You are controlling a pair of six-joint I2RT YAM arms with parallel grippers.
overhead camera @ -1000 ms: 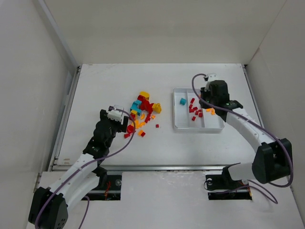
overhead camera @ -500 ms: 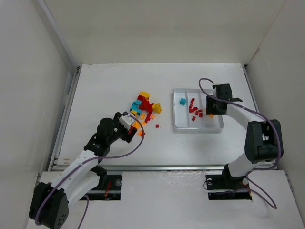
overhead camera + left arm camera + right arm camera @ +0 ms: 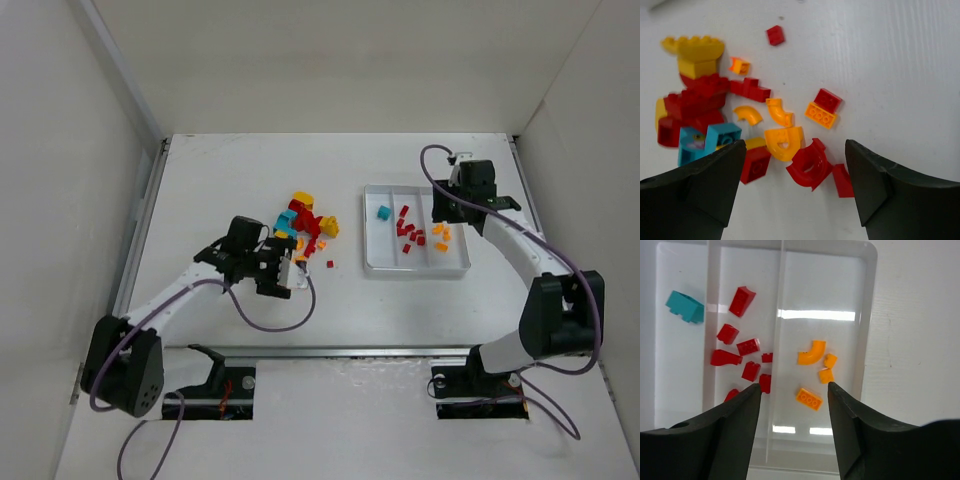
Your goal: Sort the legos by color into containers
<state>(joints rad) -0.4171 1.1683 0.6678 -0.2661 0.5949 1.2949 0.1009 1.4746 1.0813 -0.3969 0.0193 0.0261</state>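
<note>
While the white tray (image 3: 416,271) lies right of the middle of the table (image 3: 220,180), the left gripper (image 3: 285,272) hangs well to the left of it, at the near-left edge of a heap of loose legos (image 3: 305,224). Its jaws are spread wide and pinch nothing. In the left wrist view its black fingers (image 3: 710,185) stand on either side of a few pieces lying on the table: an orange-yellow rounded block (image 3: 785,142), a red arch (image 3: 810,162) touching it, and a red brick (image 3: 756,165) just beside the left finger. Beyond these lie teal bricks (image 3: 720,136), two orange curved pieces (image 3: 779,111) and an orange plate (image 3: 820,114) that touches a red block (image 3: 828,99). A red stack (image 3: 692,102) topped by a yellow crown-shaped piece (image 3: 692,50) is there too, and one small red cube (image 3: 775,35) lies apart from the rest. The heap lies between the left gripper and the tray, near the tray's left rim but apart from it.

Inside the tray, the left compartment holds a single teal piece (image 3: 685,306) and the middle compartment holds a scatter of red pieces (image 3: 747,346). The right compartment holds four orange ones: a curved elbow (image 3: 811,352), two small cubes (image 3: 829,360) and a flat studded plate (image 3: 809,399).

The right gripper (image 3: 447,207) hangs over the right side of the tray, its jaws parted with nothing between its fingers (image 3: 715,440).
</note>
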